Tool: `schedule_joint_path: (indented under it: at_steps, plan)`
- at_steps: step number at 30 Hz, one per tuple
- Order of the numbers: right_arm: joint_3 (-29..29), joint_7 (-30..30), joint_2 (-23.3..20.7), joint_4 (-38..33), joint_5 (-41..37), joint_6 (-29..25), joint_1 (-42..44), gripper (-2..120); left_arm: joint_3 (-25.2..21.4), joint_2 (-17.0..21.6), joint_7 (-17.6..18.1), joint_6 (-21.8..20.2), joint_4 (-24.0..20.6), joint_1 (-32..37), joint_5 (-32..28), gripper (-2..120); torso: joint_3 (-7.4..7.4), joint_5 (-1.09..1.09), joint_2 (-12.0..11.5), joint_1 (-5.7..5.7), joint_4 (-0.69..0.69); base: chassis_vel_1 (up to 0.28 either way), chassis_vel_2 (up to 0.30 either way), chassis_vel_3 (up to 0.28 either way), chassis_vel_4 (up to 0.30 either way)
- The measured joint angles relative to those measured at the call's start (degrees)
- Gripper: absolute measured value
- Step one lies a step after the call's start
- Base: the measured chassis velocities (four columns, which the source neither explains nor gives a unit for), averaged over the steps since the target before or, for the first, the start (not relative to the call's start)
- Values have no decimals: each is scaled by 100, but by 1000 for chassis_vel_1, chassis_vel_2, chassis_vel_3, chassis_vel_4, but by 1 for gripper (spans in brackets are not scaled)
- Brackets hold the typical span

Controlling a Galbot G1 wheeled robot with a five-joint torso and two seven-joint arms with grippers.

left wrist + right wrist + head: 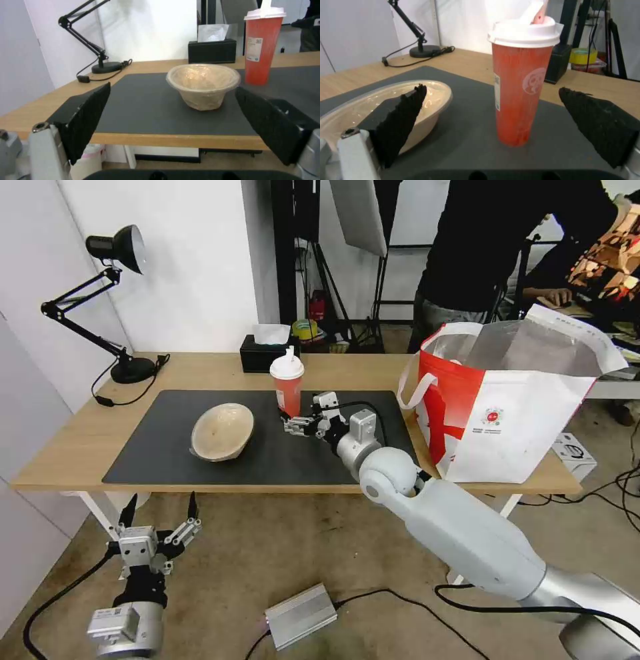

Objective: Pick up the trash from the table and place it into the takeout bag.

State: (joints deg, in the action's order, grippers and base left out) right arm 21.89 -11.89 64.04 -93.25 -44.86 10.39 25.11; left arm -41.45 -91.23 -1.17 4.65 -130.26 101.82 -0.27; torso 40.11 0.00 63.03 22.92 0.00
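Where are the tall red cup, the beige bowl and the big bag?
Tall red plastic drink cup with white lid (516, 100): right wrist view, middle of its side.
Shallow beige round bowl (222, 431): head view, its inside.
Large white-and-red takeout bag (527, 427): head view, front panel.

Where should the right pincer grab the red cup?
Likely the cup's mid-body, below the white lid, coming in level from the table's near edge. It stands upright on the mat and the open right pincer already faces it, a finger to each side. The bowl sits beside it, apart.
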Motion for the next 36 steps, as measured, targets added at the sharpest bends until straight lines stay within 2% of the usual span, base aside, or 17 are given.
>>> schedule_joint_path:
  at_steps: [16,36]
  plan:
    - [-195,33,222,443,-21,-56,-117,100,-63,1,0,5,-18,4,-26,100,0,0,0,0,0,0,0,0,0]
    - [-263,226,586,1518,40,-383,-259,100,-64,3,5,9,56,-33,-41,100,0,0,0,0,0,0,0,0,0]
